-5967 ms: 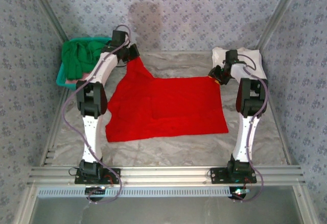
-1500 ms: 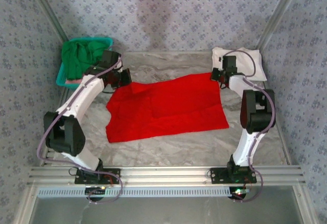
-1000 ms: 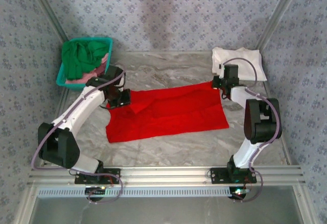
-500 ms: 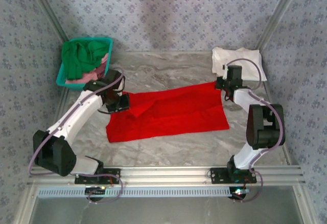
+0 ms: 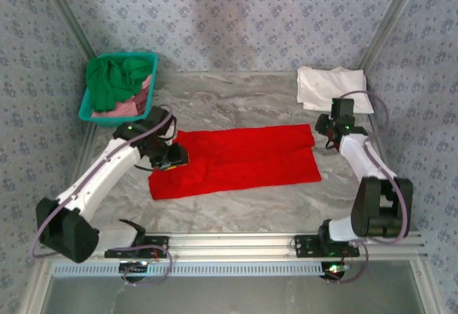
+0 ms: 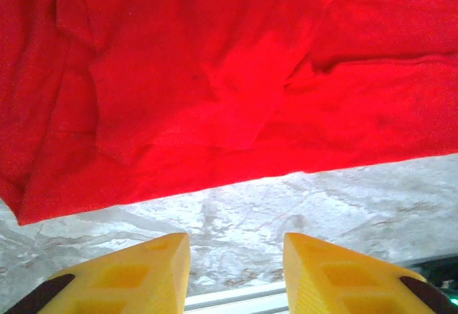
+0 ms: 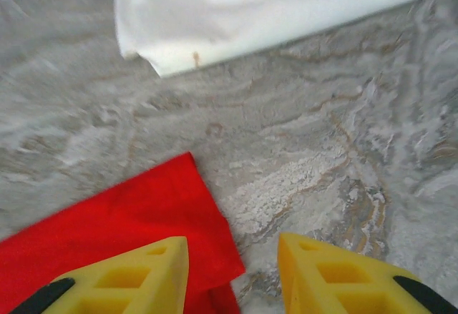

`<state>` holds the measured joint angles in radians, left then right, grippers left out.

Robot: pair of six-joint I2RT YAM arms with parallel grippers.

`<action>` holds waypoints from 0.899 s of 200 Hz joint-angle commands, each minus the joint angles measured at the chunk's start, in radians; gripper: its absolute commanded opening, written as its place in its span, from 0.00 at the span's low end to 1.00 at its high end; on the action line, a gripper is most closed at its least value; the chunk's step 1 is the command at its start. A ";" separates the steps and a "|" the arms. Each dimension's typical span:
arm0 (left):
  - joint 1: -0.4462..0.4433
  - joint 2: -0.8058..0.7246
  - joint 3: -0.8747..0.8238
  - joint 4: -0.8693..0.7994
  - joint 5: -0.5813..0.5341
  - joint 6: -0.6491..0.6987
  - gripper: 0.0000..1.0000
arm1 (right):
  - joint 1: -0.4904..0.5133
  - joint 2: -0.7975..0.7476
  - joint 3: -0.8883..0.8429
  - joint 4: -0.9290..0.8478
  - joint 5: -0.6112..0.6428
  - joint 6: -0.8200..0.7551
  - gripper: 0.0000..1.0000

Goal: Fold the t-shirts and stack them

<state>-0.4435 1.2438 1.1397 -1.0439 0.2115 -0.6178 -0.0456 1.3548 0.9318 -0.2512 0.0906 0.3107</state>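
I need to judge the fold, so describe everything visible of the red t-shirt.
The red t-shirt is bright, soft plain cloth. It lies flat near the middle of the marbled table as a wide band and looks doubled over, with an upper layer's edge and a few creases showing. Its near edge runs fairly straight. The left pincer is by its left end and the right pincer by its far right corner, both open, gripping nothing. The white shirt lies apart.

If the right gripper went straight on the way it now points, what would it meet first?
Probably the bare table just beside the corner of the red shirt; the white shirt lies farther along that line. Depth is unclear, so a flatter path could reach the white shirt first.
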 commanded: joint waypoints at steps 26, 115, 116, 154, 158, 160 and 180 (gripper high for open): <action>0.090 0.077 -0.048 0.158 0.010 0.054 0.37 | 0.039 0.020 0.032 -0.021 -0.163 0.057 0.38; 0.131 0.362 -0.138 0.503 -0.059 0.072 0.44 | 0.167 0.455 0.174 -0.041 -0.302 0.121 0.14; 0.132 0.365 -0.138 0.505 -0.062 0.072 0.43 | 0.165 0.457 0.173 -0.039 -0.304 0.124 0.13; 0.155 0.485 -0.154 0.606 -0.050 0.051 0.37 | 0.149 0.513 0.161 -0.026 -0.346 0.177 0.12; 0.155 0.496 -0.153 0.614 -0.050 0.049 0.36 | 0.145 0.512 0.155 -0.025 -0.344 0.180 0.12; 0.155 0.501 -0.153 0.618 -0.050 0.049 0.35 | 0.145 0.511 0.150 -0.026 -0.343 0.183 0.12; 0.155 0.571 -0.122 0.636 -0.045 0.048 0.31 | 0.126 0.488 0.091 -0.011 -0.354 0.222 0.12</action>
<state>-0.2874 1.7279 1.0012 -0.4831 0.1719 -0.5705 0.0967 1.8477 1.0740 -0.2543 -0.2314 0.4667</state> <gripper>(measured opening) 0.334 0.122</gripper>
